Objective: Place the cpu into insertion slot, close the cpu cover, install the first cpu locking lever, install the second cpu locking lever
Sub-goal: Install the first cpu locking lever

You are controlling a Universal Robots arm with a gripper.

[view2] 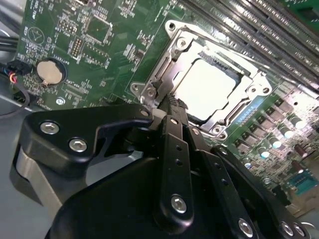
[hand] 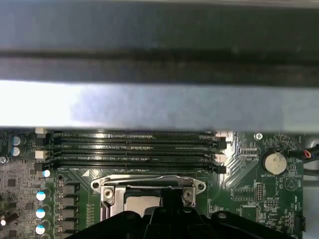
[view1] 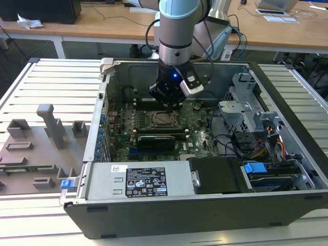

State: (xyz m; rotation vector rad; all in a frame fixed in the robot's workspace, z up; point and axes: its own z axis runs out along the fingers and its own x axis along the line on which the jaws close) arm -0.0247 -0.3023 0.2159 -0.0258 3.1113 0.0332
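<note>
The cpu (view2: 208,89) lies flat in the insertion slot (view2: 137,88), its silver top shining through the window of the cpu cover (view2: 250,85), which lies down over it. In the exterior view my gripper (view1: 169,105) hangs just above the socket and cpu (view1: 164,119) inside the open computer case. My black fingers (view2: 175,107) are shut together, their tip at the socket's edge beside the cover frame. I cannot tell whether the tip touches the metal. In the first wrist view the gripper (hand: 169,195) hides part of the cpu (hand: 142,203) and cover (hand: 149,181).
Long black memory slots (hand: 134,144) run beside the socket, and a coin battery (view2: 50,72) sits on the green board. A black card (view1: 156,141), the power supply (view1: 138,179), a drive cage (view1: 246,110) and the case wall (hand: 149,104) surround the work area. A grey fixture plate (view1: 36,143) lies outside.
</note>
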